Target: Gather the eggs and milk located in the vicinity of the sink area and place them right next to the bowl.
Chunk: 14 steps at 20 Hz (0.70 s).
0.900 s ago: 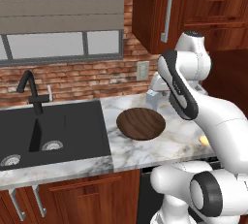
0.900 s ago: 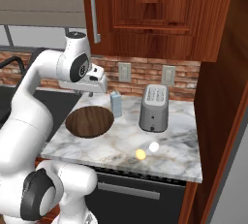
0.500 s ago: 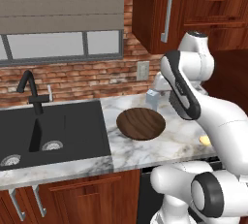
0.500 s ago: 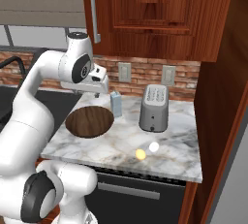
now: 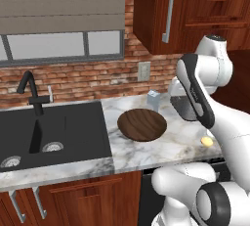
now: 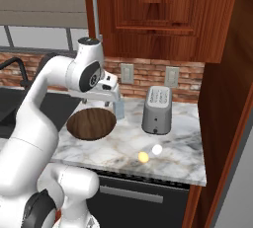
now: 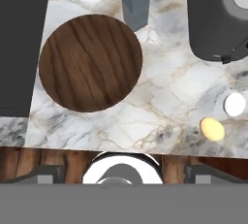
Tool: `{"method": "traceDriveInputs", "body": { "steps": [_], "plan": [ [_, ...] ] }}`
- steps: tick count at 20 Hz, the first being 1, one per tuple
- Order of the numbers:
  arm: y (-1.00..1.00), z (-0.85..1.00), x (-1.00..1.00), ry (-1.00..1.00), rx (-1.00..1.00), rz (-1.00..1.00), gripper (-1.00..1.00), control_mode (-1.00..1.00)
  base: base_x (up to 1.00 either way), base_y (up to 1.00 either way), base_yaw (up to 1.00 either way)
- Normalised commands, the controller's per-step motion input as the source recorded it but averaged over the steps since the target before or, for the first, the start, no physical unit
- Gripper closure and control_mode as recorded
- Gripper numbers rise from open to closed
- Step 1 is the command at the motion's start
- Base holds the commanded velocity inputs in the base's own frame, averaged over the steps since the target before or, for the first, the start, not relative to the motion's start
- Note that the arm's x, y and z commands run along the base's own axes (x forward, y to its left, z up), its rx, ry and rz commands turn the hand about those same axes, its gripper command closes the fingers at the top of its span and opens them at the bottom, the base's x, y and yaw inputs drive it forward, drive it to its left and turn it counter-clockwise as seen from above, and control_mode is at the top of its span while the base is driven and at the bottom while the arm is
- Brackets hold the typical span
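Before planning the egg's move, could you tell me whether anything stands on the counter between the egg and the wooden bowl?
Nothing visible does. From the egg to the bowl there is bare marble; the white ball and toaster lie off that line.

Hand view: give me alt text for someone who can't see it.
Looking down on a marble counter: a round dark wooden bowl with a blue-grey milk carton close beside it. A pale yellow egg and a white ball lie beside a dark toaster.

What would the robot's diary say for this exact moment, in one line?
gripper: above counter, holding nothing | milk: upright beside bowl | egg: on counter near toaster, away from bowl
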Motion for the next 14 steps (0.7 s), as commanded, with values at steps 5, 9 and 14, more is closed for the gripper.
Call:
{"method": "traceDriveInputs", "body": {
  "steps": [5,9,14],
  "plan": [
    [-0.39,-0.19,-0.35,0.0,-0.01,0.0,-1.0,-1.0,0.0,0.0,0.0],
    [-0.44,-0.26,-0.26,0.0,-0.01,0.0,-1.0,-1.0,0.0,0.0,0.0],
    [-0.43,-0.28,-0.15,0.0,0.0,0.0,-1.0,-1.0,0.0,0.0,0.0]
  ]
}}
